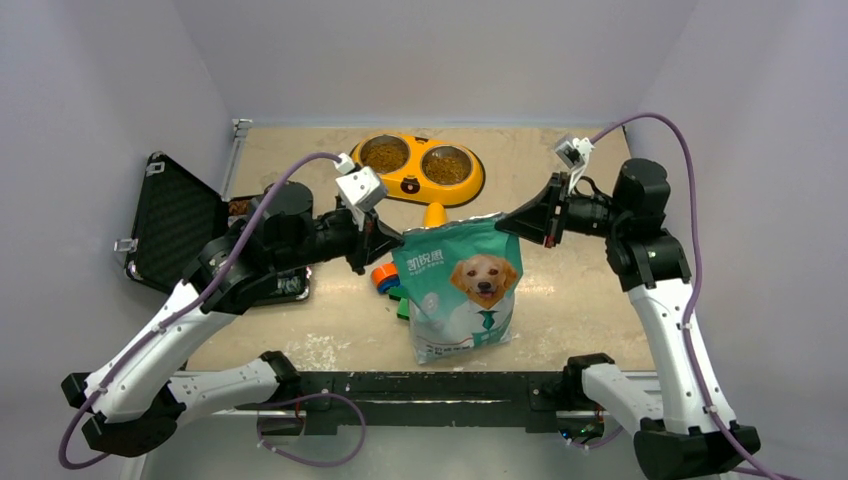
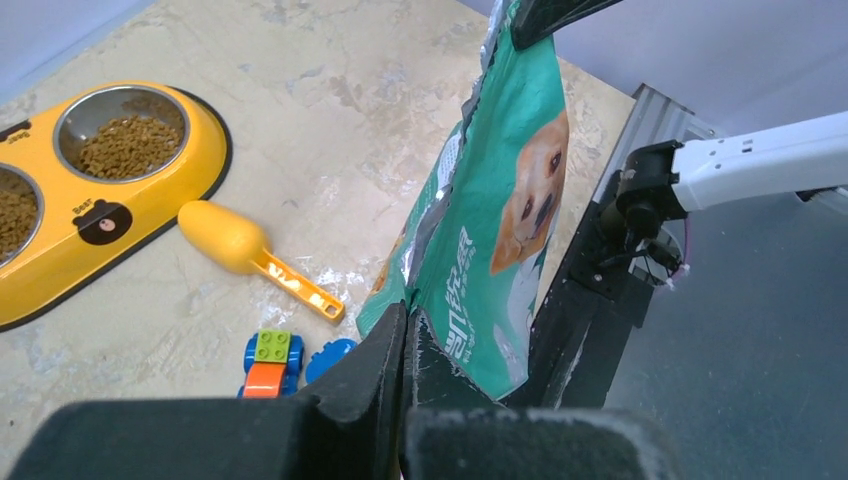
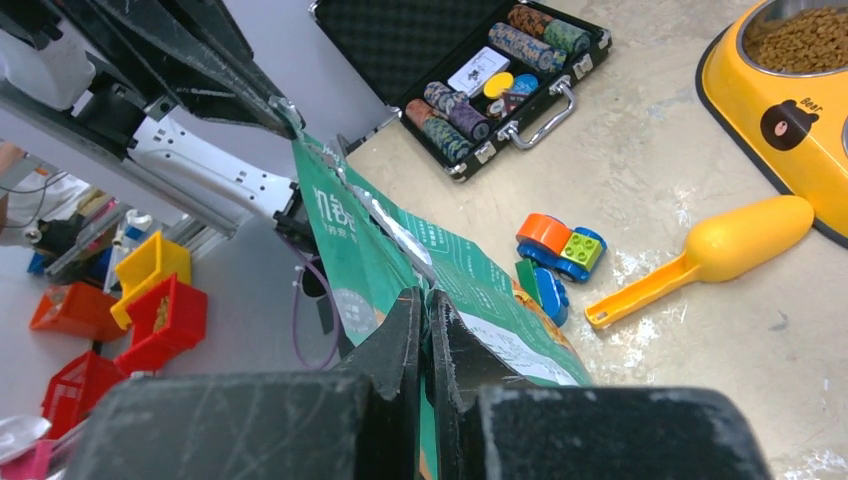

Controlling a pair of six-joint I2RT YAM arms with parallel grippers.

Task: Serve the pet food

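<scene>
On the beige table (image 1: pixel 570 300), the left gripper (image 1: pixel 396 240) pinched the top left corner of the teal-green, dog-printed foil bag (image 1: pixel 465 300), and the right gripper (image 1: pixel 505 226) pinched its right corner. Brown kibble (image 1: pixel 384 153) lay in the far yellow feeder (image 1: pixel 420 190). The bag seemed soft and slippery; its corners looked like the surest hold.

Scoop (image 2: pixel 225 235) between bag (image 2: pixel 500 230) and feeder (image 2: pixel 200 135), blocks left of bag

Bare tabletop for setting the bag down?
Free: beige table right of the teal dog-print bag, out to the edge; near-left strip between open black case and bag. Crowded: colourful toy blocks left of bag, yellow scoop and yellow double bowl behind it.
</scene>
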